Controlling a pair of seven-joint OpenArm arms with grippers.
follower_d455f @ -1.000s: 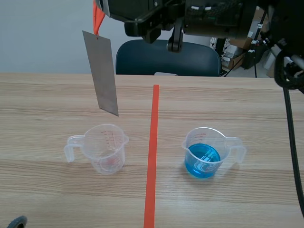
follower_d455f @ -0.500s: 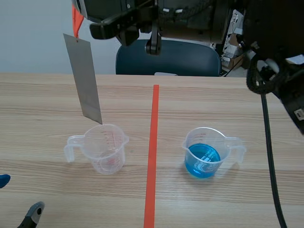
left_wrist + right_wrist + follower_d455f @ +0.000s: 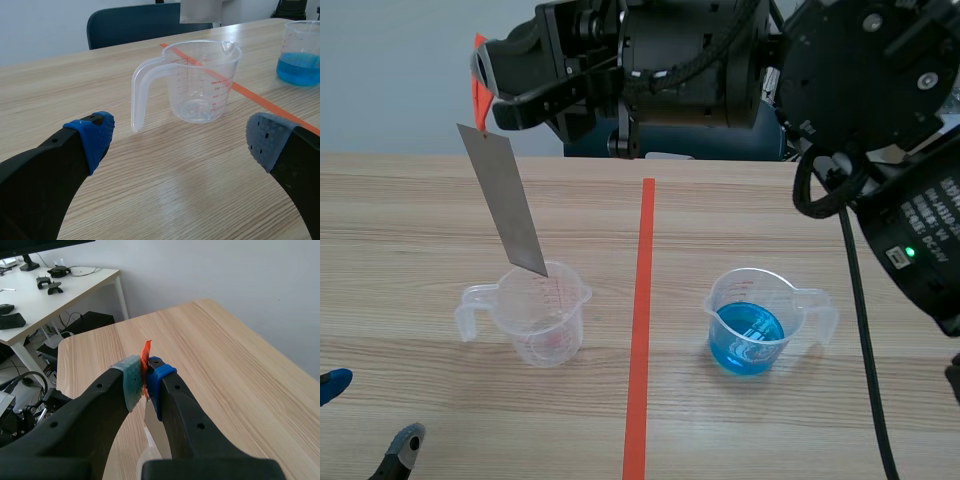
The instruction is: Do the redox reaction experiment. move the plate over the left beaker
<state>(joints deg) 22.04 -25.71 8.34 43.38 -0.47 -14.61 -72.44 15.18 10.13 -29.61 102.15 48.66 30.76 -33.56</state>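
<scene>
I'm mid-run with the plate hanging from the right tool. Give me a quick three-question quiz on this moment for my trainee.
1. Fill in: the right tool is shut on the metal plate's ____ tab.
2. True or false: the left tool is shut on the empty beaker.
3. Pick one. The plate's lower corner is: A) by the empty beaker's rim; B) between the left tool's fingers; C) pinched in the right tool.

Key
1. orange
2. False: it is open, and the beaker stands ahead of it.
3. A
</scene>
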